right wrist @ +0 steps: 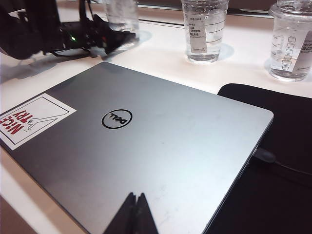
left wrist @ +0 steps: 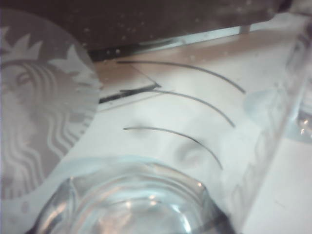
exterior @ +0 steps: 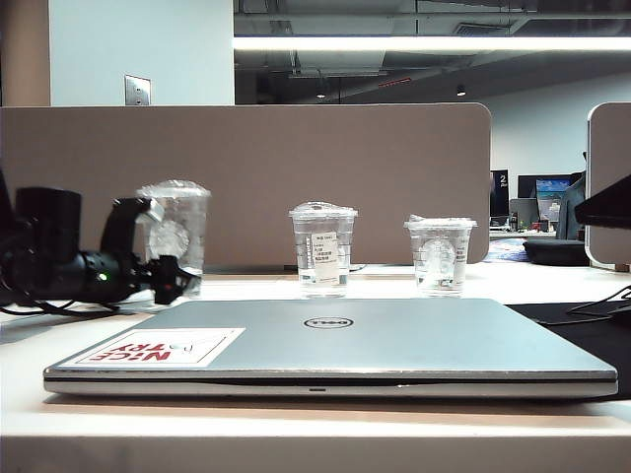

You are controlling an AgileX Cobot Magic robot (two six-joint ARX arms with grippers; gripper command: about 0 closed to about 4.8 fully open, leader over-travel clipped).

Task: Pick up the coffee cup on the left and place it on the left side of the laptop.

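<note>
Laptop lid: round "DELL" logo at centre; red-and-white sticker at one corner reading "NICE TRY". Coffee cup: round whitish siren logo, the crowned figure plain in the left wrist view, no lettering legible. Middle cup: white rectangular label, print too small to read. Third cup: column of printed check-boxes, captions unreadable

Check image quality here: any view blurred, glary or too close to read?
Exterior view: sharp, bright ceiling strip, left gripper at the coffee cup. Left wrist view: the cup fills the frame, soft, distorting the table behind. Right wrist view: clear; laptop evenly lit, right gripper shut.
</note>
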